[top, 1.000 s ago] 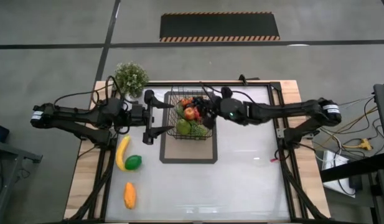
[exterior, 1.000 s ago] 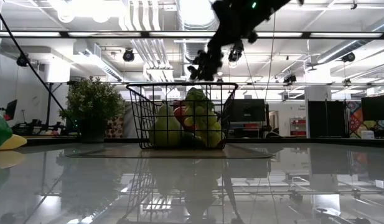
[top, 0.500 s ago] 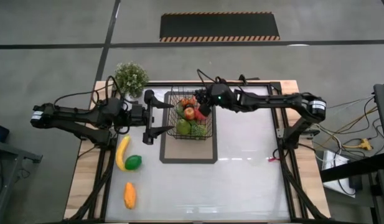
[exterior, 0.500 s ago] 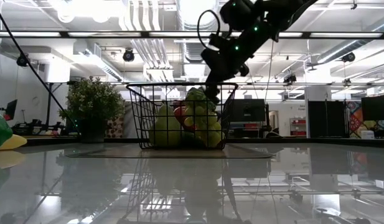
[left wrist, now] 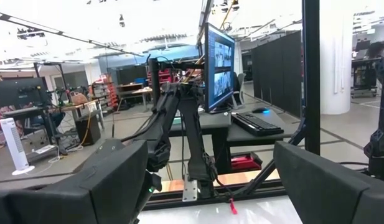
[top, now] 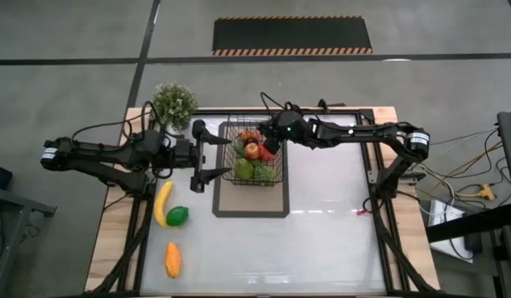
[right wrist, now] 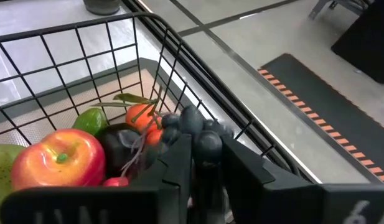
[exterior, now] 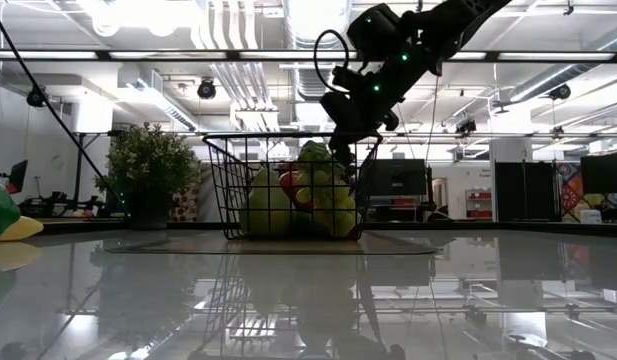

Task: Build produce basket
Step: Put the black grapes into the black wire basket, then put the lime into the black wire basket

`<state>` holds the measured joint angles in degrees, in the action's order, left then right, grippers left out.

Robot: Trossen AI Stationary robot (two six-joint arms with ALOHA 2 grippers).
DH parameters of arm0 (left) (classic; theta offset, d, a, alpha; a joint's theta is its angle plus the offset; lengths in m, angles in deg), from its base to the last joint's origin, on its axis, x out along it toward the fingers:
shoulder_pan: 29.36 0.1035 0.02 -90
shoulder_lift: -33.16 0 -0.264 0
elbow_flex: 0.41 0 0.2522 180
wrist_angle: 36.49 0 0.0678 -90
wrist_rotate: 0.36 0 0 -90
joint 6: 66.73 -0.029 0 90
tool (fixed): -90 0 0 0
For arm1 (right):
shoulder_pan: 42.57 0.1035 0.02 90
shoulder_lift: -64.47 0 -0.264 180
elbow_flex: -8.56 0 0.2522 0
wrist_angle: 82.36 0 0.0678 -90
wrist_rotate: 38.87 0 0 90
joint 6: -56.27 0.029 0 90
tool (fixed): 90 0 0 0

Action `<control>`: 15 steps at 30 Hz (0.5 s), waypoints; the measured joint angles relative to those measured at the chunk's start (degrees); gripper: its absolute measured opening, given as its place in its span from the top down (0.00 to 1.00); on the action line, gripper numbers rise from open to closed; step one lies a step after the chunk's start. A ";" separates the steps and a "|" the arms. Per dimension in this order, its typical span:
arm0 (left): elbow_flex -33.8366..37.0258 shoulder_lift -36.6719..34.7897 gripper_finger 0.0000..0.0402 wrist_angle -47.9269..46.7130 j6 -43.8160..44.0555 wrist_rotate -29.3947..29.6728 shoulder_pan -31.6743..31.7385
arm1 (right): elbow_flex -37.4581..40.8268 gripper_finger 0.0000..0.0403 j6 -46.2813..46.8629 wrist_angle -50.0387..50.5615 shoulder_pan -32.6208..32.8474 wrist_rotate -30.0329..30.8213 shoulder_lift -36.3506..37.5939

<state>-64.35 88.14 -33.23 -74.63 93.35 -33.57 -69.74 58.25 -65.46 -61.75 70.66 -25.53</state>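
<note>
Glossy white desk (top: 321, 223): the basket (top: 276, 162) sits on a mat (top: 251, 209) near 12 o'clock; the right gripper (right wrist: 201, 163), fingers starting to open around dark grapes (right wrist: 195, 129), hangs over its 3 o'clock rim. The left gripper (top: 199, 156), fingers apart, waits at the basket's 9 o'clock.

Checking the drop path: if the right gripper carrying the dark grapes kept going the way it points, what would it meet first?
Probably the produce already in the black wire-mesh basket: the right gripper, starting to open around the dark grapes, points at the small orange fruit just beyond; depth unclear.
</note>
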 joint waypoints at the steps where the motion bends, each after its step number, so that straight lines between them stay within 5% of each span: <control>1: 0.00 0.00 0.18 -0.10 0.02 0.00 0.00 | 0.00 0.81 0.04 0.00 0.00 0.02 0.05; 8: 0.54 0.15 0.18 -1.84 0.74 0.00 0.00 | 0.00 0.68 0.32 1.37 0.02 -0.02 0.67; 15: 1.09 0.17 0.18 -5.75 11.48 0.00 -0.19 | 0.02 0.63 1.11 5.75 1.38 -0.17 4.41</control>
<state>-63.26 88.31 -38.98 -63.16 93.35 -33.76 -69.71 59.35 -59.71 -60.37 70.49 -21.11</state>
